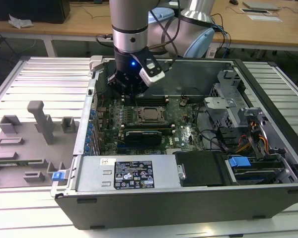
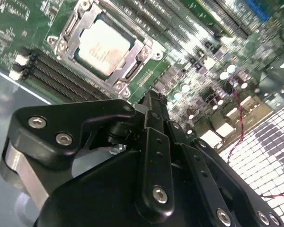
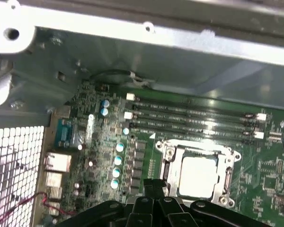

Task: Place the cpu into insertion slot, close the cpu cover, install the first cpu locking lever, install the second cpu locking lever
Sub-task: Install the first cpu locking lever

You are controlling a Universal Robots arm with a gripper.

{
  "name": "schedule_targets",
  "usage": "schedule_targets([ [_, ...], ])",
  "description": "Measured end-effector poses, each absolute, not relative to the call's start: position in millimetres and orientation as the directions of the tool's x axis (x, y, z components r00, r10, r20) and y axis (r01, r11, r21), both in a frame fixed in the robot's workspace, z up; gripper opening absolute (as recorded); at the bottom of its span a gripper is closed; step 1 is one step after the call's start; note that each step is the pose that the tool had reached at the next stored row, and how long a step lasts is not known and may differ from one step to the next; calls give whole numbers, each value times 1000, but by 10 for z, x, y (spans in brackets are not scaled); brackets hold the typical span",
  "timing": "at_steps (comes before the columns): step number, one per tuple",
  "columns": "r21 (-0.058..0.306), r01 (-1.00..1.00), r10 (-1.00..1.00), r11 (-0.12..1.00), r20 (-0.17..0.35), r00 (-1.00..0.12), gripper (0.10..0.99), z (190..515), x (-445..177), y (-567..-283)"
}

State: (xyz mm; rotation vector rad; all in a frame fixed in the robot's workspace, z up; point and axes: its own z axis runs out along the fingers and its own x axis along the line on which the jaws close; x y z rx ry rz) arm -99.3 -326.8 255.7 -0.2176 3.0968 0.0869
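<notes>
The cpu (image 1: 150,113) (image 2: 103,47) (image 3: 199,176) lies flat in its socket on the green motherboard, its pale metal top showing through a square window. The cpu cover (image 2: 132,71) (image 3: 173,156), a thin silvery frame, lies down around it. My gripper (image 1: 133,95) (image 2: 151,99) (image 3: 154,185) hangs just above the board beside the socket, on the side toward the exterior view's left. Its black fingers are shut together with nothing between them. I cannot make out how the locking levers stand.
Memory slots (image 3: 194,118) run along the far side of the socket. A long black card (image 1: 144,135) sits in front of it. The open case's walls (image 1: 89,124), power supply (image 1: 131,173) and drive bays (image 1: 248,144) ring the board. A grey fixture plate (image 1: 30,139) lies outside at the exterior view's left.
</notes>
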Motion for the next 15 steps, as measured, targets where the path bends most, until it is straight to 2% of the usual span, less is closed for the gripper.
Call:
schedule_targets([
  [8, 141, -141, -135, 980, -52, -990, 106, 2555, -1069, -3268],
  [11, 199, -141, -131, 970, -60, -990, 106, 2555, -1091, -3268],
  [15, 208, -141, -131, 968, -61, -990, 106, 2555, -1092, -3268],
])
